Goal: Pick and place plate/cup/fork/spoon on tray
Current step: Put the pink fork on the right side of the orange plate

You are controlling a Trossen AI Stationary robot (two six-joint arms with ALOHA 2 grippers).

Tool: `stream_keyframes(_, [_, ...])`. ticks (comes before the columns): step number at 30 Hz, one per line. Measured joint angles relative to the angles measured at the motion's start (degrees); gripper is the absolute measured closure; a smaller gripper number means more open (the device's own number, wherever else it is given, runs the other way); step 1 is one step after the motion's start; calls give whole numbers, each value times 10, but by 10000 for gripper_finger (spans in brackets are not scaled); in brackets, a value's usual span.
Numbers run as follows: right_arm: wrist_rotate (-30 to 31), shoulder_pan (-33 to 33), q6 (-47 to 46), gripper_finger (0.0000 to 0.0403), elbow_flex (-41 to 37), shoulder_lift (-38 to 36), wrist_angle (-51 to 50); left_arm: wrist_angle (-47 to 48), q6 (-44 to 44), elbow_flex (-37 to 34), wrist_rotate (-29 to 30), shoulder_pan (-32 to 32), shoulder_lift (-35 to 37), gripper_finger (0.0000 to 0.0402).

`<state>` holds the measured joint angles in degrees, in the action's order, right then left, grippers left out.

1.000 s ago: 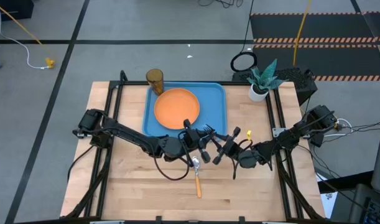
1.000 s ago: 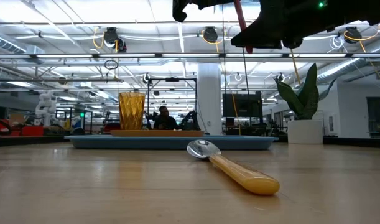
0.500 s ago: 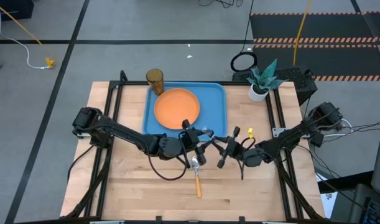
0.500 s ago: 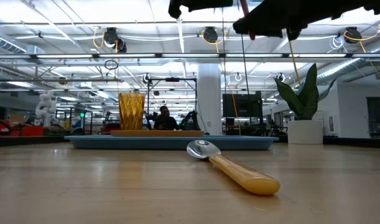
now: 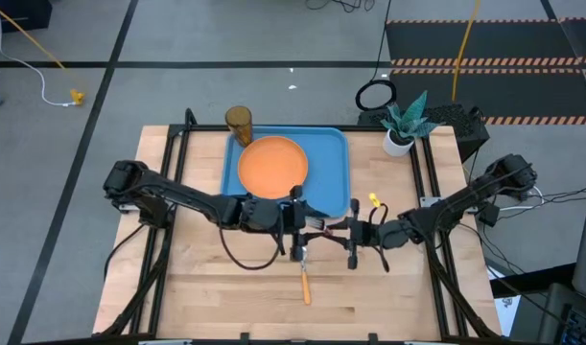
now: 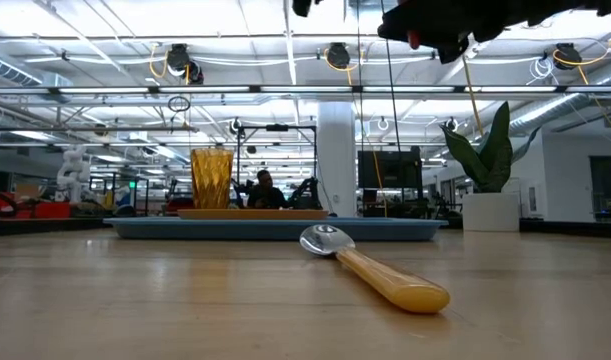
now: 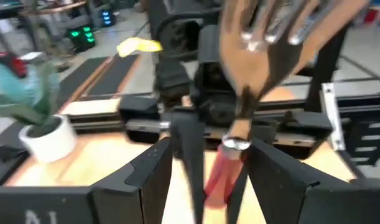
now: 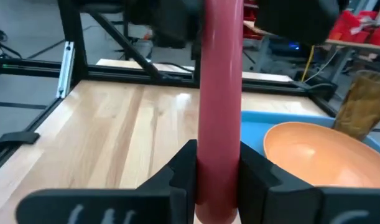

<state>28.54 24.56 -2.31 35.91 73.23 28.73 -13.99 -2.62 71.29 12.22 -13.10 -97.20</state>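
The fork (image 5: 323, 228), with a red handle and silver tines, hangs above the table between my two grippers, which face each other. My right gripper (image 8: 217, 177) is shut on it. My left gripper (image 7: 211, 186) is open, with one finger on each side of the fork (image 7: 264, 37), and a gap shows at both. The orange-handled spoon (image 5: 303, 273) lies flat on the wood below them. The orange plate (image 5: 272, 167) rests on the blue tray (image 5: 333, 153). The amber cup (image 5: 239, 123) stands at the tray's far left corner. My right gripper pinches the fork's red handle (image 8: 218, 124) between its two fingers. It comes about level from the table's right, and the handle runs along the fingers and out past their tips. The fork is clear of the table, and its tines (image 7: 283, 28) point toward my left gripper.
A potted plant (image 5: 403, 125) stands at the table's far right corner. Bare wood lies in front of the tray on either side of the spoon (image 6: 375, 270). Part of the tray's right side (image 8: 258, 124) is bare.
My left gripper has opened and let go of the fork. Both grippers have tipped up from slanting down to about level, and they now face each other. The fork has stayed in my right gripper and turned level.
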Motion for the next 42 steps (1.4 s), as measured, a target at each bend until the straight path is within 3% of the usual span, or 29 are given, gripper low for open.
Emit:
stream_keyframes(7, [-28,-4,14,343,-29,0,73,0,11,0,-4,-8,-1,207])
stream_keyframes(17, [-34,-4,20,343,-46,1,119,-59,23,0,-2,-17,-10,297])
stream_keyframes(28, [-66,-4,21,343,-46,1,131,-117,-7,0,-19,-12,-47,279])
stream_keyframes(42, [-107,-4,23,343,-46,1,133,-148,-24,0,-49,-12,-52,349])
